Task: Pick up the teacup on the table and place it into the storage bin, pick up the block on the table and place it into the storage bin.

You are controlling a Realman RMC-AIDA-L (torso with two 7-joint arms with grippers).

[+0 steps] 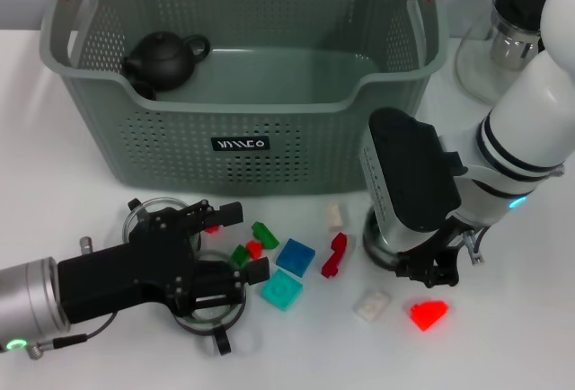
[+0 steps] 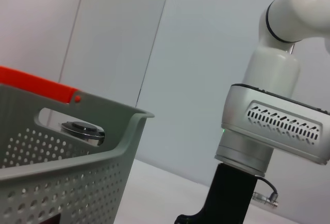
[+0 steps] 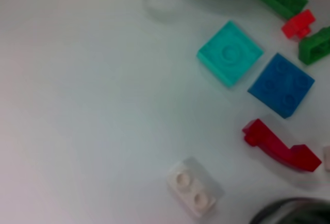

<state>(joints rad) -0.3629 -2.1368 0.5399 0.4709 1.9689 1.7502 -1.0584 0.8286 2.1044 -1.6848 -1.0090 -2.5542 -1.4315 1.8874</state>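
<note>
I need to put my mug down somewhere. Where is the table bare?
Bare table lies left of the storage bin, and along the near edge below the white block. Crowded: the blocks between the left gripper and right gripper.

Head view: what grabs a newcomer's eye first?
The big grey-green storage bin at the back, with a black teapot in its left corner. In front, bright blocks litter the white table: a blue block, a teal block. The left gripper and right gripper flank them.
</note>
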